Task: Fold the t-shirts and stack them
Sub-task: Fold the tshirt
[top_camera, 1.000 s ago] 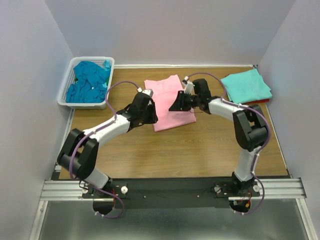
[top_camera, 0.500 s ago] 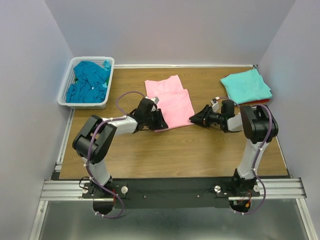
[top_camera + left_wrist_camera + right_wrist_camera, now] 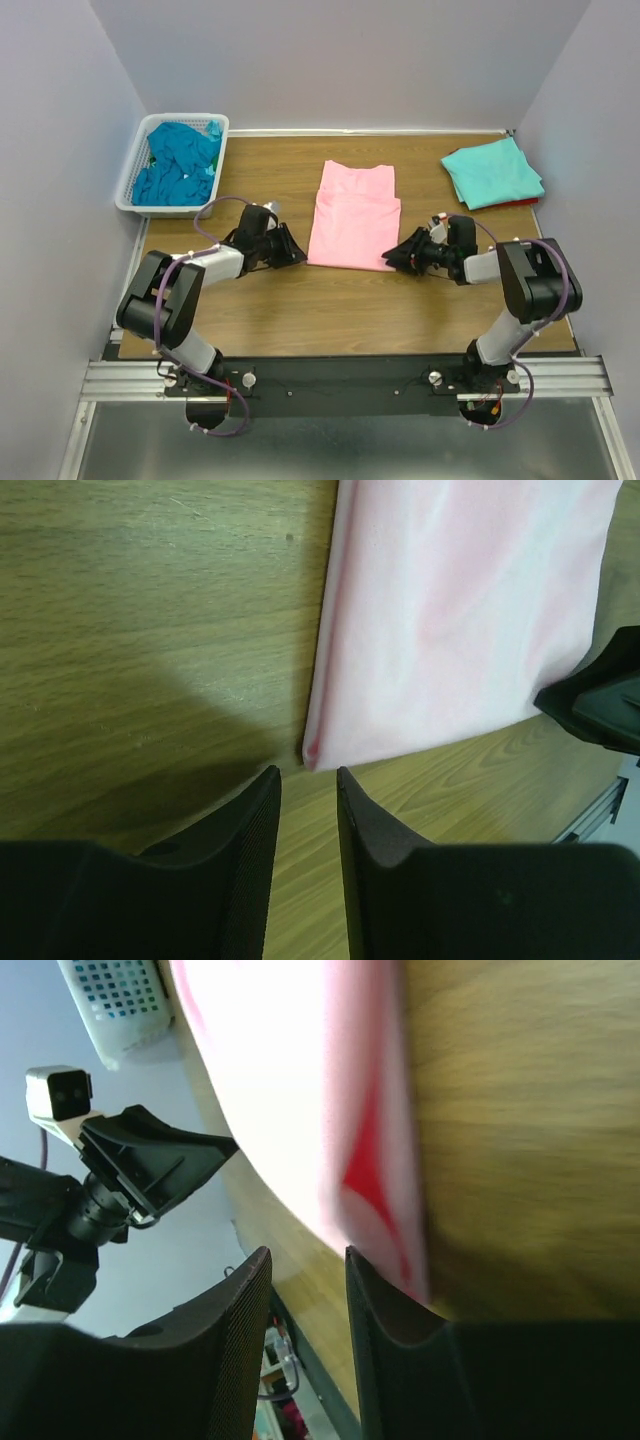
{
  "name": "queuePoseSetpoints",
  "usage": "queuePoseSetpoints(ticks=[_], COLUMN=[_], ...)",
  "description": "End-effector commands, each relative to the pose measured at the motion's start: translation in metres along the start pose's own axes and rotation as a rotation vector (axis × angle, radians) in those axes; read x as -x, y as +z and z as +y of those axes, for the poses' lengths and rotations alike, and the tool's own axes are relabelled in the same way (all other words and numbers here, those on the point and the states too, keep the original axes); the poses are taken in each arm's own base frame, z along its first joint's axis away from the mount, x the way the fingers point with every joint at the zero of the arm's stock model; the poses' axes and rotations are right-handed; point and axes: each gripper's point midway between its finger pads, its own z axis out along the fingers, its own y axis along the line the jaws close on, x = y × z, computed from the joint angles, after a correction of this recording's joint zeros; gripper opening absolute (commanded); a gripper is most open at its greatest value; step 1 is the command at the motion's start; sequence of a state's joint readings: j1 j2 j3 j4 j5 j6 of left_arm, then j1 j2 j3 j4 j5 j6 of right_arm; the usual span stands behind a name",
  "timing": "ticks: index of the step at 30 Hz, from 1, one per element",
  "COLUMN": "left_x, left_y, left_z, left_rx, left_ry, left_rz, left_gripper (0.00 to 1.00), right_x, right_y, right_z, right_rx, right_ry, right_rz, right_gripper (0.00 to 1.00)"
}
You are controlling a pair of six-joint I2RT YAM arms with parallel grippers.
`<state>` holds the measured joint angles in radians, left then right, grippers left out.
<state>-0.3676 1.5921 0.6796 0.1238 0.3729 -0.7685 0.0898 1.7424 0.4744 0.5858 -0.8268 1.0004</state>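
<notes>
Both arms lie low, reaching inward. Left gripper point(image 3: 290, 247) and right gripper point(image 3: 393, 259) flank the folded pink shirt point(image 3: 352, 225) mid-table, fingers slightly apart, empty. Basket point(image 3: 127, 190) of teal shirts point(image 3: 178, 160) rear left; aqua shirt point(image 3: 492, 172) rear right.

Soft matt pink shirt point(image 3: 352, 220), grained wooden table point(image 3: 300, 300)

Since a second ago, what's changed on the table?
The pink t-shirt swung straight, shifting right. The left arm and right arm dropped low beside its near corners, jaws open, gripping nothing. The basket and aqua t-shirt stayed put.
</notes>
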Motion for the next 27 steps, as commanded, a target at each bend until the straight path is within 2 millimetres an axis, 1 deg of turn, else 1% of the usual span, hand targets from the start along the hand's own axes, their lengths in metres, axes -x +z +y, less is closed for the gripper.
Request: queuePoseSetpoints(ticks=[1,2,3,4,5,7,8,9,10,11,12,13,14,15,16,17,18,19,20,21,22,23,25,26,27], left_x=[0.014,0.027,0.034,0.041,0.057,0.068,0.081,0.086,0.086,0.103,0.107,0.112,0.119,0.122,0.128,0.119,0.127,0.122,0.128,0.126,0.12,0.119,0.111,0.102,0.102], left_y=[-0.014,-0.018,-0.02,-0.02,-0.021,-0.017,-0.009,-0.003,0.014,0.018,0.025,0.034,0.053,0.062,0.08,0.091,0.098,0.113,0.119,0.125,0.135,0.137,0.139,0.136,0.133], left_z=[-0.024,-0.039,-0.047,-0.053,-0.068,-0.082,-0.09,-0.094,-0.087,-0.101,-0.104,-0.104,-0.102,-0.099,-0.095,-0.082,-0.085,-0.071,-0.071,-0.064,-0.052,-0.046,-0.035,-0.028,-0.024], left_rx=[-0.062,-0.092,-0.108,-0.122,-0.15,-0.182,-0.191,-0.198,-0.185,-0.209,-0.218,-0.217,-0.207,-0.2,-0.192,-0.166,-0.167,-0.143,-0.136,-0.123,-0.1,-0.084,-0.061,-0.044,-0.026], left_ry=[0.077,0.105,0.121,0.134,0.152,0.174,0.186,0.189,0.181,0.195,0.198,0.198,0.191,0.188,0.183,0.166,0.164,0.15,0.148,0.139,0.12,0.107,0.086,0.072,0.069], left_rz=[-0.045,-0.087,-0.11,-0.124,-0.16,-0.172,-0.182,-0.177,-0.149,-0.173,-0.165,-0.162,-0.15,-0.141,-0.129,-0.099,-0.104,-0.08,-0.087,-0.076,-0.051,-0.038,-0.016,-0.002,-0.013], left_gripper=[0.39,0.4,0.41,0.41,0.41,0.41,0.41,0.41,0.41,0.41,0.41,0.41,0.41,0.41,0.41,0.41,0.41,0.41,0.41,0.41,0.41,0.41,0.41,0.41,0.41], right_x=[0.013,0.02,0.026,0.041,0.05,0.067,0.082,0.089,0.1,0.114,0.122,0.13,0.141,0.149,0.153,0.158,0.167,0.169,0.169,0.174,0.173,0.171,0.169,0.168,0.167], right_y=[0.0,0.0,0.002,0.004,0.009,0.017,0.022,0.03,0.036,0.04,0.05,0.054,0.058,0.062,0.07,0.074,0.076,0.079,0.087,0.09,0.093,0.098,0.103,0.104,0.105], right_z=[0.027,0.04,0.05,0.066,0.068,0.073,0.088,0.081,0.08,0.091,0.078,0.075,0.082,0.074,0.057,0.05,0.049,0.043,0.024,0.024,0.017,0.006,0.0,-0.003,-0.007], right_rx=[-0.049,-0.025,-0.008,0.017,0.017,0.011,0.035,0.022,0.016,0.033,0.008,0.0,0.013,0.005,-0.013,-0.023,-0.021,-0.023,-0.042,-0.035,-0.034,-0.044,-0.043,-0.045,-0.048], right_ry=[-0.157,-0.191,-0.214,-0.254,-0.265,-0.284,-0.315,-0.303,-0.306,-0.329,-0.309,-0.308,-0.32,-0.305,-0.28,-0.271,-0.264,-0.254,-0.227,-0.229,-0.221,-0.206,-0.196,-0.193,-0.186], right_rz=[-0.032,-0.05,-0.061,-0.094,-0.103,-0.134,-0.163,-0.163,-0.181,-0.208,-0.207,-0.221,-0.236,-0.24,-0.232,-0.234,-0.244,-0.238,-0.217,-0.214,-0.195,-0.18,-0.16,-0.152,-0.146], right_gripper=[0.43,0.43,0.43,0.43,0.43,0.43,0.43,0.43,0.43,0.43,0.43,0.43,0.43,0.43,0.43,0.43,0.43,0.43,0.43,0.43,0.43,0.43,0.43,0.43,0.43])
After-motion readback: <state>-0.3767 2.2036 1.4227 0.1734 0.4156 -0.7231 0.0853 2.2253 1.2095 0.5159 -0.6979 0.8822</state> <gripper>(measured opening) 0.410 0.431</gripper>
